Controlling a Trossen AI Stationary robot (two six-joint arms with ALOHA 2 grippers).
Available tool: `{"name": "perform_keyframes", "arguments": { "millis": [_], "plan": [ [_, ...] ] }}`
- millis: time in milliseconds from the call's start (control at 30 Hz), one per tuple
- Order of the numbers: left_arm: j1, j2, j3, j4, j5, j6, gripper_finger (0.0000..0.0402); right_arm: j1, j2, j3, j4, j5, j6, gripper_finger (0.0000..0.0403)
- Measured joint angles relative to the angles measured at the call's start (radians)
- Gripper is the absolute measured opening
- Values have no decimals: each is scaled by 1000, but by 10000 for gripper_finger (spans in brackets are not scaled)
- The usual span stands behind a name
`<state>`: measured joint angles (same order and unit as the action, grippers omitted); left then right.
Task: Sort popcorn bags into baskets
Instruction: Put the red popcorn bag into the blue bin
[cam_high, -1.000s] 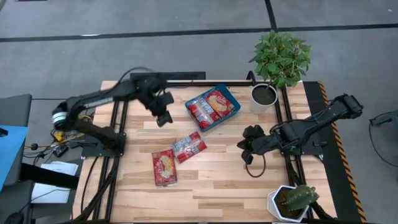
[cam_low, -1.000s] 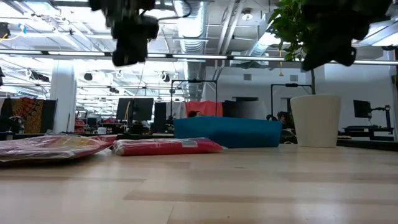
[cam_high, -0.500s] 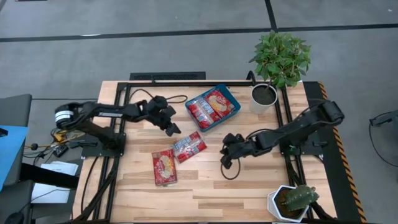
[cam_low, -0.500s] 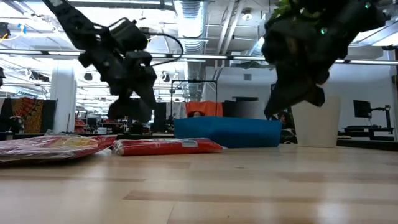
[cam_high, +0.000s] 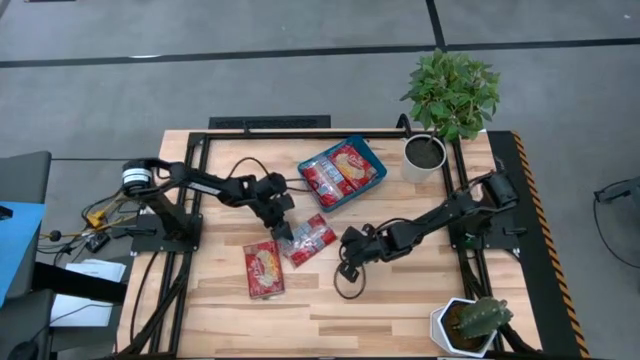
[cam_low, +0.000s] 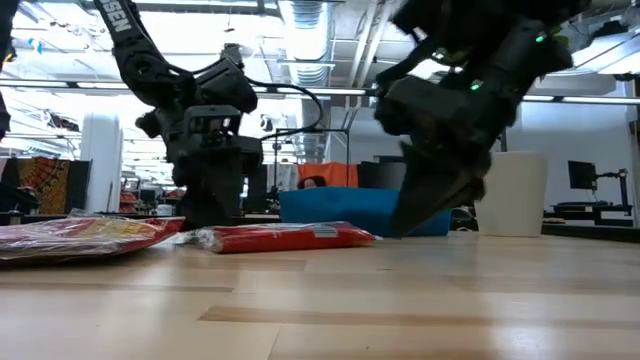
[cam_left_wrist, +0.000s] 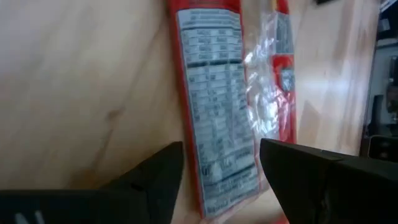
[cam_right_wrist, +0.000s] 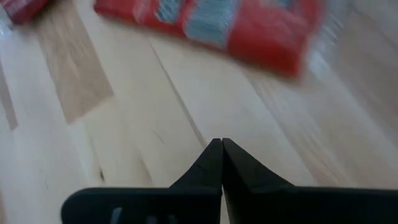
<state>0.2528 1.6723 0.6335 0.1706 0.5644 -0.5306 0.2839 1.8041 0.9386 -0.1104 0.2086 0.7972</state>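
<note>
- The only print I can make out is on the silvery-blue popcorn bag (cam_left_wrist: 217, 118): the left wrist view shows a white block of dense small type on its red-edged face, far too fine to read. A white word runs down the left arm in the low view, but I cannot read it with confidence.
- The teal basket (cam_high: 376, 160) sits toward 12 o'clock on the wooden surface (cam_high: 330, 300). It holds popcorn bags: a cream-yellow pictured bag (cam_high: 352, 163) on its 3 o'clock side and a red one (cam_high: 322, 177) on its 9 o'clock side.
- Two bags lie loose on the surface. The silvery-blue bag (cam_high: 312, 238) is near the centre, tilted; a red bag with a cream-yellow picture (cam_high: 264, 268) lies just beside it at about 7 o'clock, and I cannot tell whether their edges touch.
- The left claw (cam_high: 284, 229) is down at the 9 o'clock end of the silvery-blue bag; its fingers (cam_left_wrist: 155, 180) stand apart, one on either side of that end, not closed on it.
- The right claw (cam_high: 344, 265) is low over bare wood at about 4 o'clock from the same bag, clear of it, its two fingers (cam_right_wrist: 219, 163) pressed together with nothing between them.
- A white pot (cam_high: 423, 158) with a leafy plant (cam_high: 452, 92) stands at 3 o'clock of the basket; another white pot holding a cactus (cam_high: 478, 318) sits at the 5 o'clock corner.
</note>
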Motion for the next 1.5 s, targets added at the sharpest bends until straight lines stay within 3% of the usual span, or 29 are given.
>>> {"name": "perform_keyframes", "arguments": {
  "millis": [367,533,700,1000,1333,1433,1500],
  "plan": [
    [-78,33,9,87,86,-115,210,-85,141,157,-18,-30,-162,27],
    [-123,36,20,93,159,-162,210,-144,144,195,-16,-26,-264,19],
    [-162,36,33,113,160,-193,210,-198,144,243,-26,-82,-365,14],
    [-145,-10,40,91,302,-303,210,-187,125,285,-149,-73,-361,20],
    [-8,-162,40,19,230,-243,210,-89,126,291,-147,-53,-272,21],
    [46,-188,41,10,140,-137,210,-51,126,291,-141,-35,-245,24],
    [68,-190,41,-35,4,-26,210,-31,126,291,-140,-14,-221,22]
  ]
}}
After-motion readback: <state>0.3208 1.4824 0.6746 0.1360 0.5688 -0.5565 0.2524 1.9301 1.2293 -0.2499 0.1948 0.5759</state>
